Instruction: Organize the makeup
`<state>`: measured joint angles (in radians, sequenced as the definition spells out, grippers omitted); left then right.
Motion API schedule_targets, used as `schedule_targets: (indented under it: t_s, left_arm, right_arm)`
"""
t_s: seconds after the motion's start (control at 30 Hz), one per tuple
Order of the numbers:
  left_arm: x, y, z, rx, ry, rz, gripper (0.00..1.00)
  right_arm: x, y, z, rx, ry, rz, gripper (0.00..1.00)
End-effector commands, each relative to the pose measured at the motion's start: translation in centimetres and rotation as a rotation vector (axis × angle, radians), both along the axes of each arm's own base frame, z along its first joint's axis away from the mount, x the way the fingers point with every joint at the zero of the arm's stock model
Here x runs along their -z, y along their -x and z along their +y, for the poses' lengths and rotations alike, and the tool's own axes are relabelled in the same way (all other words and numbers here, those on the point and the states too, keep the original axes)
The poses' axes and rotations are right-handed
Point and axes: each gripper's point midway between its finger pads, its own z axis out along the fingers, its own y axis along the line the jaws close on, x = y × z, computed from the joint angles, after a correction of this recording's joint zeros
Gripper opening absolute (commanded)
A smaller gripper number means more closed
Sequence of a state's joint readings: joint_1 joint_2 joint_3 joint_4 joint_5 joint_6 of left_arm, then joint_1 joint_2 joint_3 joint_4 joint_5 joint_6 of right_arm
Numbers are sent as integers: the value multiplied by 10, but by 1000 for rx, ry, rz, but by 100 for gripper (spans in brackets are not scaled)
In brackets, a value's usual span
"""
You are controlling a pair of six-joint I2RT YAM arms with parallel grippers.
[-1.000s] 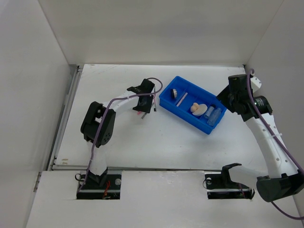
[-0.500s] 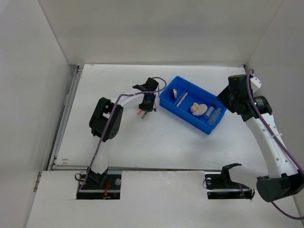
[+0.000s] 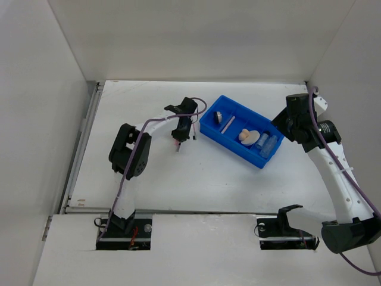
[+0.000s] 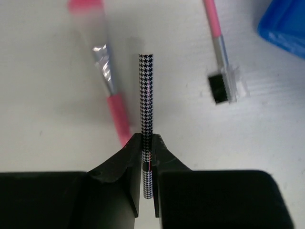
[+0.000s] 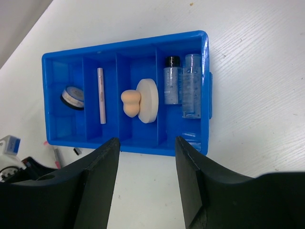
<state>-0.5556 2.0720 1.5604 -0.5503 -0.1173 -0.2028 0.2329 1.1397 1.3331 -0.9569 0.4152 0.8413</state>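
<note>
Left wrist view: the left hand (image 4: 147, 143) is shut tight on a thin pencil (image 4: 146, 90) with a black and white checked pattern. The pencil sticks straight out past the black fingers (image 4: 125, 160), over the white worktop (image 4: 47, 143). It is not clear if its far end touches the worktop. A pink brush (image 4: 112, 98) with a shiny silver band lies on the worktop just left of the pencil; its far end is blurred. A second pink brush (image 4: 219, 67), with a short black head, lies to the right, near a corner of the blue tray (image 4: 286, 24).

In the top view, the left hand sits just beside the left end of the tray and does not touch it. The right arm reaches in by the tray's right end.

In the right wrist view, the right hand (image 5: 147, 176) hangs above the tray's long side. Its two fingers stand wide apart and hold nothing. The tray has four boxes in a row. From the left of this view, the first holds a round compact (image 5: 72, 97). The next holds a pale stick (image 5: 101, 95). The third holds a beige sponge (image 5: 129, 103) touching a white round pad (image 5: 148, 100). The last holds two clear bottles (image 5: 192, 86) side by side.
</note>
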Motion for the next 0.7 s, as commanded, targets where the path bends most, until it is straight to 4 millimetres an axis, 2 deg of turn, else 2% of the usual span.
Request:
schedule_targets:
  t_s: [0.0, 0.1, 0.13, 0.2, 0.27, 0.3, 0.33, 0.37, 0.4, 0.43, 0.47, 0.5, 0.53, 0.57, 0.6, 0.63, 0.67]
  left_arm:
    - [-74, 16, 14, -21, 17, -86, 0]
    - [-109, 21, 10, -5, 84, -127, 0]
    - [-129, 25, 3, 25, 121, -161, 0]
    - [-157, 24, -19, 81, 199, -200, 0]
    - [-166, 29, -43, 156, 212, -195, 0]
    - [-188, 21, -59, 188, 251, -235, 0]
    - [-193, 18, -71, 215, 264, -247, 0]
    - [-180, 16, -88, 249, 248, -223, 0]
    - [-198, 8, -103, 278, 285, -262, 0]
    - [-200, 6, -114, 305, 298, -269, 0]
    - [-186, 2, -129, 323, 298, -245, 0]
    - [-190, -2, -143, 351, 349, -249, 0]
    - [-203, -9, -156, 369, 394, -281, 0]
    - [-204, -14, -164, 380, 415, -291, 0]
    - [-193, -22, -176, 385, 439, -288, 0]
    - [-203, -26, -187, 407, 480, -307, 0]
    - [-202, -26, -197, 424, 493, -308, 0]
  right_arm:
    - [-11, -1, -2, 4, 11, -44, 56]
    - [-8, 0, -2, 4, 13, -35, 56]
    - [-9, -2, -2, 4, 11, -44, 56]
    - [-9, -2, -2, 4, 11, -44, 56]
    - [-9, -2, -4, 11, 17, -45, 56]
    - [-9, -2, -4, 11, 17, -45, 56]
    - [-9, -2, -4, 11, 17, -45, 56]
    - [-12, -1, -4, 11, 14, -54, 56]
    - [-12, -1, -4, 11, 14, -54, 56]
    - [-12, -1, -4, 11, 14, -54, 56]
    - [-12, -1, -5, 18, 20, -55, 56]
    - [-13, -1, -7, 25, 26, -57, 56]
    - [-16, 0, -11, 42, 41, -62, 56]
    - [-23, -1, -13, 49, 43, -78, 56]
    - [-25, 1, -15, 49, 57, -75, 56]
    - [-26, 3, -16, 49, 59, -70, 56]
    - [-32, 2, -17, 59, 63, -85, 56]
